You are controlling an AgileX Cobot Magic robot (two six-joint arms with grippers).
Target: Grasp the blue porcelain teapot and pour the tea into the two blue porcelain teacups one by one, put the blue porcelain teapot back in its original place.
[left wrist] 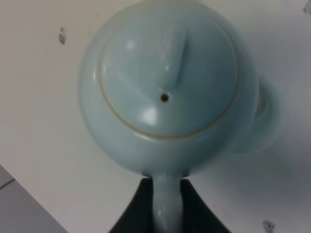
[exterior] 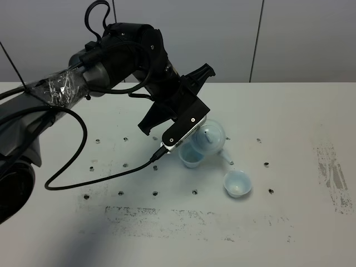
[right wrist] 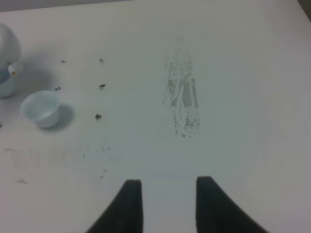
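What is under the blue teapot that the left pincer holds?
One teacup sits beneath the teapot, partly visible. The teapot and left pincer cover the rest, so its contents cannot be told.

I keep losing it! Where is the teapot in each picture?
High view: the teapot is near the middle, tilted.
Left wrist view: it fills most of the picture, its handle pinched in the left end effector.
Right wrist view: only a piece shows at the edge, beyond the lone cup.
Landmark: that lone cup, also in the high view.
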